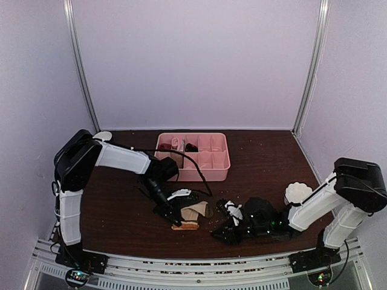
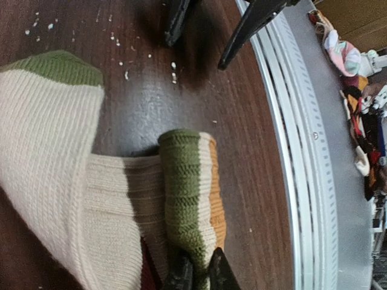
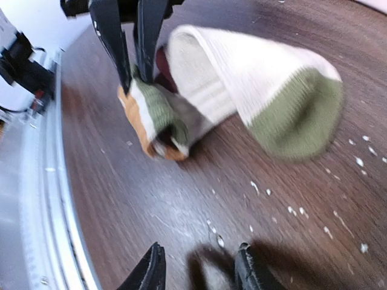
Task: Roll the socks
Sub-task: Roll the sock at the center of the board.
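Observation:
The beige-tan sock (image 1: 195,211) lies on the dark table near the front edge, its olive toe (image 3: 296,118) toward the right arm. Its striped olive, cream and orange end (image 2: 190,193) is folded into a small roll (image 3: 154,118). My left gripper (image 2: 199,273) is shut on that roll, pinching it between its black fingers (image 3: 115,42). My right gripper (image 3: 199,269) is open just right of the sock, with only bare table between its fingers.
A pink divided tray (image 1: 214,158) with a few small items stands behind the sock. A white bowl (image 1: 297,192) sits at the right, next to the right arm. The metal rail (image 2: 302,181) of the table's front edge runs close to the sock roll. White crumbs dot the wood.

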Controlling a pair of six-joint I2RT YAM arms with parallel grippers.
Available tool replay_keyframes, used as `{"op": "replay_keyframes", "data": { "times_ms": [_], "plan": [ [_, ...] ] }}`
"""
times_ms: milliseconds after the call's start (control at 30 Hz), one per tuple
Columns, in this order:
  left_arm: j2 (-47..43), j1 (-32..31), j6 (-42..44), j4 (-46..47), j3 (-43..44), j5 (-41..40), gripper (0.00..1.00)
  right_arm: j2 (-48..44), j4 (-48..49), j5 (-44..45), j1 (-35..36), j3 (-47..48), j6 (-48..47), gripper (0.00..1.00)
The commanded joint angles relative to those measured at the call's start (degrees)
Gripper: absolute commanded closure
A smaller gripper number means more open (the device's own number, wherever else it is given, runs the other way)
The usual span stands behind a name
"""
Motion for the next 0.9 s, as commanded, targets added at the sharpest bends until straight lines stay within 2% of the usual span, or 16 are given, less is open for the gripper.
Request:
{"op": "replay_keyframes", "data": {
  "times_ms": [0, 200, 333, 600, 867],
  "plan": [
    [2.16, 0.02, 1.81, -9.37, 2.64, 8.14, 0.92, -3.13, -17.98, 21.20, 3.12, 1.37, -8.73, 0.61],
    [3.54, -0.50, 3.73, -10.33, 1.89, 6.04, 0.92, -1.49, -26.84, 27.39, 3.49, 6.80, -13.12, 0.61],
    [3.45, -0.94, 3.54, -9.39, 1.71, 4.64, 0.92, 2.54, -28.45, 26.38, 3.57, 12.52, -16.62, 0.62],
    [3.18, -0.94, 3.68, -9.27, 1.71, 4.30, 0.92, 7.34, -26.25, 18.79, 3.95, 17.45, -20.87, 0.62],
    [3.27, -0.95, 4.46, -9.10, 1.95, 3.50, 0.92, 11.81, -17.82, 21.04, 2.36, 20.49, -15.36, 0.64]
  ]
}}
